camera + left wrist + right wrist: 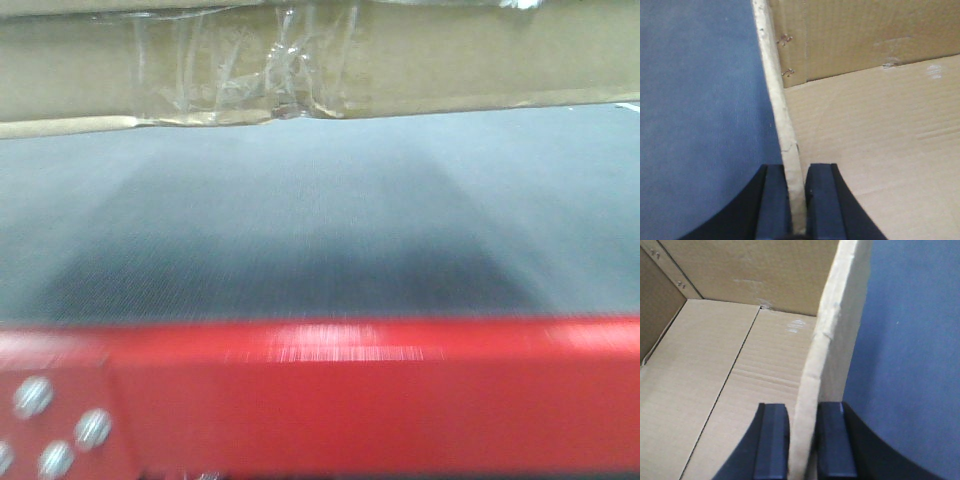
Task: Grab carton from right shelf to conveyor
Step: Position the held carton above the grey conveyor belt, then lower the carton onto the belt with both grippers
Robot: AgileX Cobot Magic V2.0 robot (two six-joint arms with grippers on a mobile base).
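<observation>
Front view: the carton point(400, 60) is over the far part of the conveyor point(320, 220), beyond its red edge strip point(350, 400). Left wrist: the left gripper point(796, 172) pinches one upright carton wall; inside shows bare cardboard floor. Right wrist: the right gripper point(802, 410) clamps another wall.

We note that the left gripper point(797, 171) and the right gripper point(802, 409) match in build: each carries two flat, matte black fingers point(775, 200) with squared tips, flaring below into a rounded black base.
</observation>
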